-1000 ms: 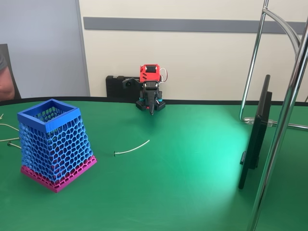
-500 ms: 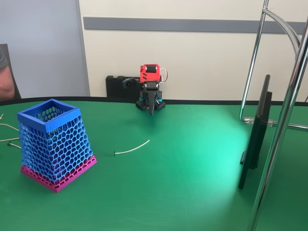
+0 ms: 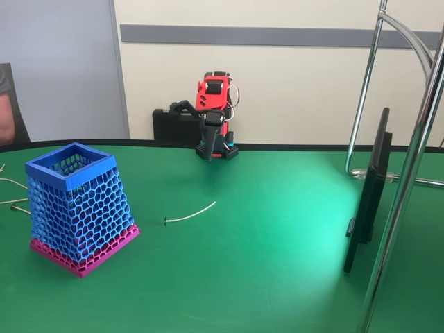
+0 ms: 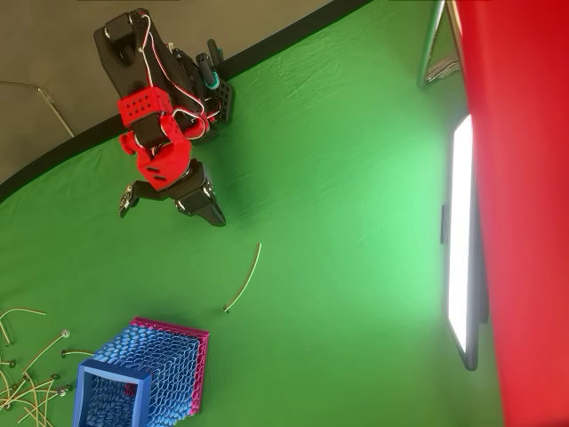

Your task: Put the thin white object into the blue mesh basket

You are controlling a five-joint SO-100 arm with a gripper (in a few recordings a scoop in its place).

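Jaws of the red-and-black arm's gripper stand shut and empty above the green desk, well clear of the work, so the task looks to be at its opening step: the reach toward the pick. Left to right in the fixed view, the blue mesh basket sits upright on its magenta base band, rim open to the ceiling. Just beside it but not touching, the thin white object lies flat on the cloth. Its long axis runs from the small dark tip nearest the basket up and away to the right, with a slight bow. In the overhead view the strand lies between arm and basket. By this reading, the next move calls for lowering onto the strand with the jaws set across its length, then closing on so slender a cord.
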